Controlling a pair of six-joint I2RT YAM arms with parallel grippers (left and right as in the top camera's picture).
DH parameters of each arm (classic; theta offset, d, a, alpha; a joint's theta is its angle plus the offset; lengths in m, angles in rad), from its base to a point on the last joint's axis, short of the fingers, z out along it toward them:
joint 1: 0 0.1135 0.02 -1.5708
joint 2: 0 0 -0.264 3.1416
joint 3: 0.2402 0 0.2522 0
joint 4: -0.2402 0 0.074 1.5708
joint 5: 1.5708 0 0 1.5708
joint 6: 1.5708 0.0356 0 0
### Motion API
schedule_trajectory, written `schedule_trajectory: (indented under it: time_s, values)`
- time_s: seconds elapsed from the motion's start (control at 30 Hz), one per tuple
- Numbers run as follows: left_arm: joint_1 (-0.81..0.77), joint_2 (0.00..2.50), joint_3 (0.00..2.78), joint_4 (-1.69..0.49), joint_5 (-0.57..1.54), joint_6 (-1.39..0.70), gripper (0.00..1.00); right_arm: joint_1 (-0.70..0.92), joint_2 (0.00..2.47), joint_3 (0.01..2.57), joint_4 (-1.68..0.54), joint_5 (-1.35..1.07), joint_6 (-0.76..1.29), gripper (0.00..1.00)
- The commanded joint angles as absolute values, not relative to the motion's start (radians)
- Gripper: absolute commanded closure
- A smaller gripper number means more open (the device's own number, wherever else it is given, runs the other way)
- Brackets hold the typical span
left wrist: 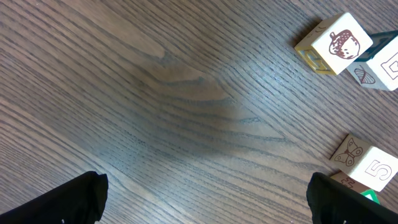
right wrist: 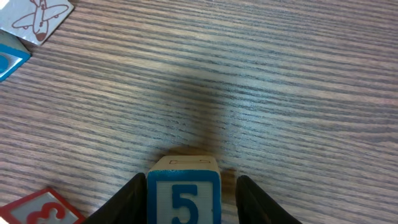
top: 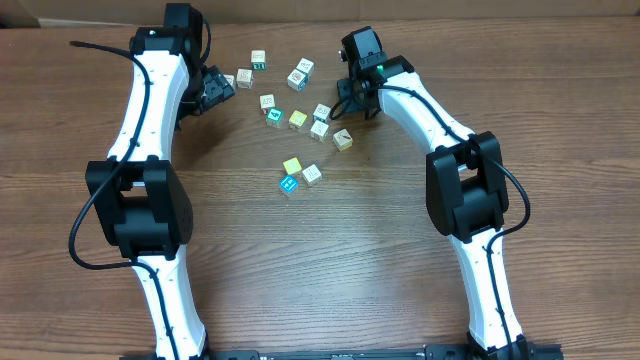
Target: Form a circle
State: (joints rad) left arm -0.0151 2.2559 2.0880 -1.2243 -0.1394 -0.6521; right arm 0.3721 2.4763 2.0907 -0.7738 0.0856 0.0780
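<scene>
No circle shows; its pieces are small printed cubes scattered loosely between the arms, such as a teal one (top: 288, 184), a yellow one (top: 292, 166) and a white one (top: 300, 72). My right gripper (top: 355, 103) (right wrist: 189, 186) straddles a cube with a blue 5 (right wrist: 183, 199). Its left finger touches the cube, and a thin strip of table shows before the right finger. My left gripper (top: 216, 90) (left wrist: 205, 193) stands wide open over bare wood. An acorn cube (left wrist: 336, 43) and a cube with a brown-outlined 5 (left wrist: 367, 165) lie to its right.
In the right wrist view an airplane cube (right wrist: 37, 18) lies at the top left and a red 3 cube (right wrist: 40, 211) sits beside the left finger. The wooden table (top: 330, 270) stretches toward the front between the two arm bases.
</scene>
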Motion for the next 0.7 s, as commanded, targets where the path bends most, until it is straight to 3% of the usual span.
schedule_trajectory:
  time_s: [0.0,0.2,0.3,0.33,0.37,0.4,0.57,0.67]
  values:
    - [-0.014,2.244,2.103,-1.225,-0.148,-0.651,0.01,0.369,2.397,2.123,-0.768,0.096,0.075,0.57]
    - [-0.014,2.244,2.103,-1.225,-0.148,-0.651,0.01,0.37,2.334,2.123,-0.773,0.088,0.075,0.57]
    - [-0.014,2.244,2.103,-1.225,-0.148,-0.651,0.0,0.37,2.303,2.123,-0.783,0.085,0.075,0.51]
    - [-0.014,2.244,2.103,-1.225,-0.148,-0.651,0.01,0.37,2.297,2.123,-0.784,0.085,0.075,0.39]
    - [-0.014,2.244,2.103,-1.225,-0.148,-0.651,0.0,0.37,2.294,2.123,-0.784,0.085,0.075,0.14]
    - [-0.014,2.244,2.103,-1.225,-0.148,-0.651,0.0,0.37,2.294,2.123,-0.783,0.085,0.077,0.0]
    - [-0.014,2.244,2.103,-1.225,-0.148,-0.651,0.0,0.369,2.3,2.106,-0.786,0.081,0.082,0.0]
    - [-0.014,2.244,2.103,-1.225,-0.148,-0.651,0.01,0.369,2.301,2.075,-0.776,0.073,0.083,0.18]
